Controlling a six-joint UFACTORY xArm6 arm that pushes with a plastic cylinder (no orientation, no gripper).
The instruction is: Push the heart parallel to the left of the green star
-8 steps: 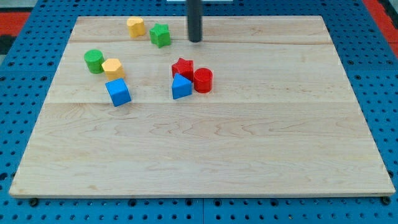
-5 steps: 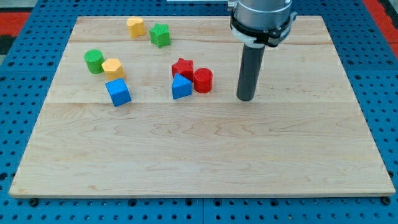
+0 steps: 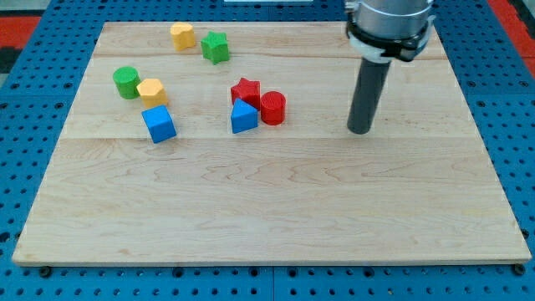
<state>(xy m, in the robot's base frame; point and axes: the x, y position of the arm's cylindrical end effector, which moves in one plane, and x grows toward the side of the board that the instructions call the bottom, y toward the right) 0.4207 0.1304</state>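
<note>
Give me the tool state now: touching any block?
My tip: touching nothing, holding nothing; it stands on bare board to the view's right of the red cylinder, far from the yellow heart and green star.

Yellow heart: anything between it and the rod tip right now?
My tip sits far to the view's right of the yellow heart, which is already just left of the green star. On a straight line between them, the green star lies close to the path; the red star and red cylinder sit just below it.
</note>
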